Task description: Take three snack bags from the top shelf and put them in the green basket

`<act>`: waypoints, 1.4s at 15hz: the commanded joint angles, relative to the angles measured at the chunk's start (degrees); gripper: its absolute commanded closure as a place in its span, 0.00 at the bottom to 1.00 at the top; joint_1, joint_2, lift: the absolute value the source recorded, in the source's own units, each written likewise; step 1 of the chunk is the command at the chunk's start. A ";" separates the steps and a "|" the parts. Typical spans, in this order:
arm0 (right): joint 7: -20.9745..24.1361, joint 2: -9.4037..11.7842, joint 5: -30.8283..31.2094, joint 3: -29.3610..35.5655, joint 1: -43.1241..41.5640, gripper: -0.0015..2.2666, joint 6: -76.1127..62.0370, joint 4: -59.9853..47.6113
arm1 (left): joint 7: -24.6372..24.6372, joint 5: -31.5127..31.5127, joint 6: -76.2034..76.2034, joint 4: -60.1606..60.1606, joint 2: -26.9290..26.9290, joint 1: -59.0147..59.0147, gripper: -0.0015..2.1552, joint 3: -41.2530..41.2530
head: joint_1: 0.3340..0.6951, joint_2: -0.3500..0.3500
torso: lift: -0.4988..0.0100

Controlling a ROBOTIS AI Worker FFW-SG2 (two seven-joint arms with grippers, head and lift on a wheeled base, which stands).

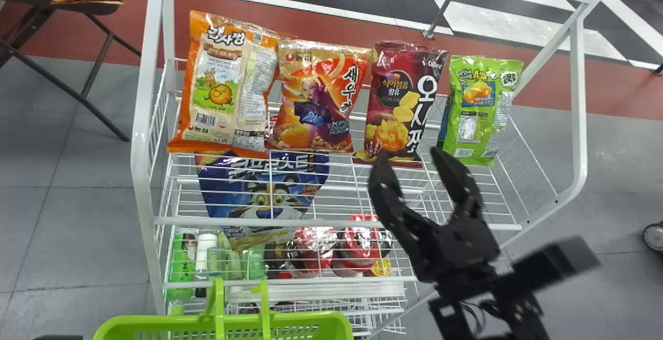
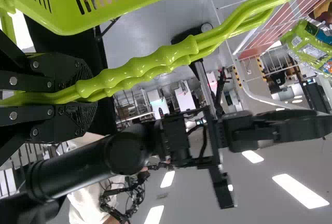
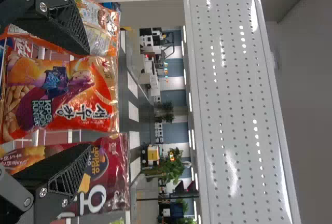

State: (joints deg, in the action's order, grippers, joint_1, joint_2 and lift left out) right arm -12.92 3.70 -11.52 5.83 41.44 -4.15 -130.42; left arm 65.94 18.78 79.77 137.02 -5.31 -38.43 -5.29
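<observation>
Right pincer (image 1: 411, 157) apart, maroon bag (image 1: 396, 104) just beyond it on top shelf (image 1: 207, 221). Left pincer (image 2: 85, 97) clamped on handles (image 2: 161, 68) of green basket (image 1: 155, 322). Advise centring tips on one bag (neighbours close), then squeezing gently.

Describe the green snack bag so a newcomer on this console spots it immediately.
In the head view, find the white wire rack and the row of bags on its top shelf. The green snack bag is at the row's right end. Its bright green sets it apart from the dark red bag to its left.
</observation>
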 commanded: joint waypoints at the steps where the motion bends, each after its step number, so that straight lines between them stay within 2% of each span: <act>1: 0.00 0.00 1.68 -2.93 -7.26 0.09 10.62 1.57 | 0.06 -0.23 0.00 -0.09 -0.05 0.54 0.49 -0.60 | 1.00 0.00 | 0.92; 4: 2.02 0.00 3.87 -7.41 -17.01 0.10 25.03 4.38 | 0.33 -0.23 -0.53 -0.61 -0.14 0.90 0.49 -0.51 | 1.00 0.00 | 0.92; 8: 6.33 -0.18 5.19 -13.83 -25.45 0.10 30.66 9.22 | 0.68 -0.15 -0.53 -1.23 -1.37 2.48 0.49 -0.43 | 1.00 0.00 | 0.92; 9: 6.68 -0.18 4.93 -15.58 -27.73 0.10 31.53 10.71 | 0.94 0.03 -0.53 -1.32 -1.37 2.48 0.49 -0.34 | 1.00 0.07 | 0.92; 11: 8.44 -0.44 4.84 -17.96 -31.86 0.10 31.89 14.40 | 1.12 0.12 -0.70 -1.40 -1.45 2.39 0.49 -0.34 | 1.00 0.13 | 0.92; 13: 8.53 -2.11 4.40 -18.22 -36.35 0.10 34.70 18.97 | 1.47 0.20 -0.70 -1.49 -1.63 2.39 0.49 -0.34 | 1.00 0.20 | 0.92; 16: 8.53 -3.08 3.96 -18.84 -40.30 0.10 35.05 23.98 | 1.82 0.47 -0.70 -1.58 -2.07 2.39 0.49 0.01 | 1.00 0.25 | 0.92; 17: 8.53 -3.08 4.05 -18.84 -41.01 0.22 36.46 24.16 | 2.00 0.64 -0.88 -1.67 -2.16 2.48 0.49 0.19 | 1.00 0.27 | 0.92; 19: 8.44 -2.99 4.75 -18.92 -42.24 0.77 41.03 24.33 | 2.17 0.64 -0.88 -1.84 -2.24 2.57 0.49 0.45 | 1.00 0.30 | 0.92; 20: 8.17 -2.91 5.19 -19.36 -42.32 0.84 43.84 24.16 | 2.17 0.73 -0.88 -2.02 -2.16 2.83 0.49 0.36 | 1.00 0.30 | 0.92; 21: 8.00 -2.38 5.54 -19.72 -42.15 0.86 44.02 23.54 | 2.08 0.73 -0.88 -2.11 -2.16 3.09 0.49 0.10 | 1.00 0.31 | 0.92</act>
State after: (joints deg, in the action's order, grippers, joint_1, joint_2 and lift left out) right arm -4.78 0.85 -6.51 -13.39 -0.70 38.07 -106.25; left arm 68.12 19.48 78.89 135.08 -7.49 -35.70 -4.95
